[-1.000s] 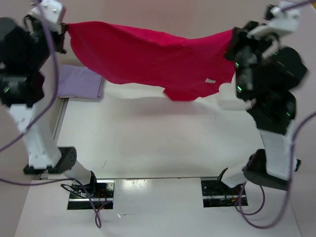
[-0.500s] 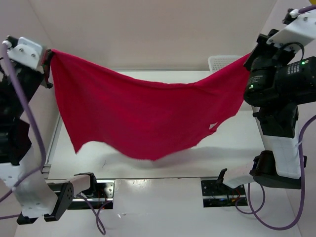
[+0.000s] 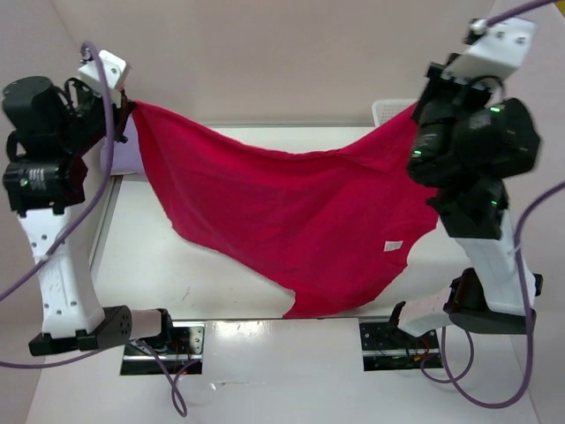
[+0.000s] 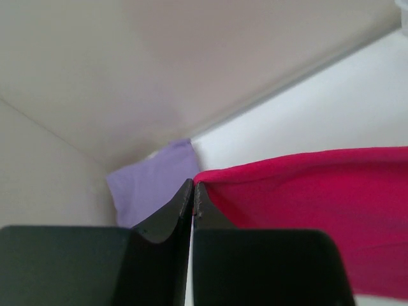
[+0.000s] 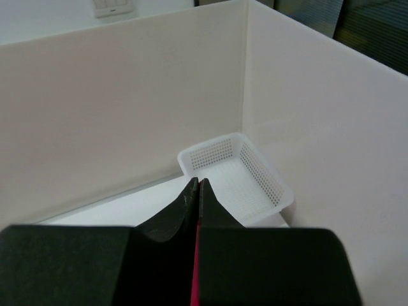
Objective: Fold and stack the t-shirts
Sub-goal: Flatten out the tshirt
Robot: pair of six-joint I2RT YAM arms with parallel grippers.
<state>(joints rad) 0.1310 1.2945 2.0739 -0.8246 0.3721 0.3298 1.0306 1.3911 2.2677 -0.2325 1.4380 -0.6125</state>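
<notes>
A red t-shirt (image 3: 291,216) hangs spread in the air between my two arms, its lower edge drooping toward the table's front. My left gripper (image 3: 131,110) is shut on its left top corner; in the left wrist view the red cloth (image 4: 306,191) runs off to the right from the shut left gripper (image 4: 193,187). At the other top corner my right gripper (image 3: 422,108) is shut too, and a thin red strip shows between the closed fingers of the right gripper (image 5: 198,183). A folded lavender t-shirt (image 4: 150,182) lies on the table at the far left, mostly hidden in the top view.
A white mesh basket (image 5: 245,175) stands in the far right corner against the white walls; its rim (image 3: 388,109) peeks out behind the right arm. The white table (image 3: 221,283) lies beneath the hanging shirt. A small white label (image 3: 392,246) shows on the shirt.
Both arms have swung the stretched shirt forward and lowered it a little. Its hanging edge has shifted from the left-centre toward the right front. Both grips stay shut.
</notes>
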